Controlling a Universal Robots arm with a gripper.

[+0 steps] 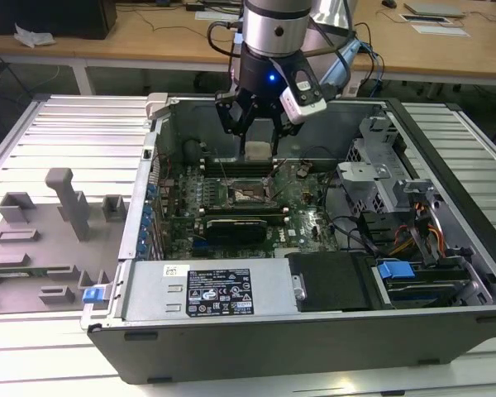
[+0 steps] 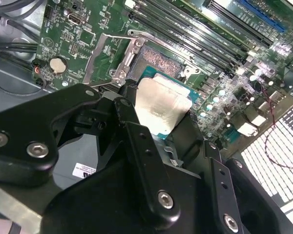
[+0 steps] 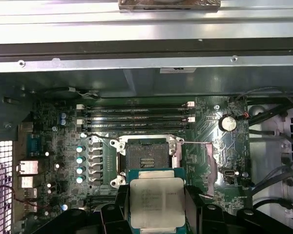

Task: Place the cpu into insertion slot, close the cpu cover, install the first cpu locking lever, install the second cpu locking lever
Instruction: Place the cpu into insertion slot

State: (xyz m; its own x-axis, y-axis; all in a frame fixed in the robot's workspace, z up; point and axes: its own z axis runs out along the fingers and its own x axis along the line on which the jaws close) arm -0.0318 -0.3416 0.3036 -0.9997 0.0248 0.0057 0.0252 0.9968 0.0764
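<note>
While aloft, cpu point(image 3: 157, 202) within pincer point(image 1: 257, 139)

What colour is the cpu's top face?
Dull silver-grey, edged by a teal-green border; the cpu shows best in the first wrist view.

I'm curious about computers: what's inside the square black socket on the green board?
Nothing yet: the insertion slot shows its bare dark floor. The cpu, gripped in the pincer, covers one edge of it.
</note>
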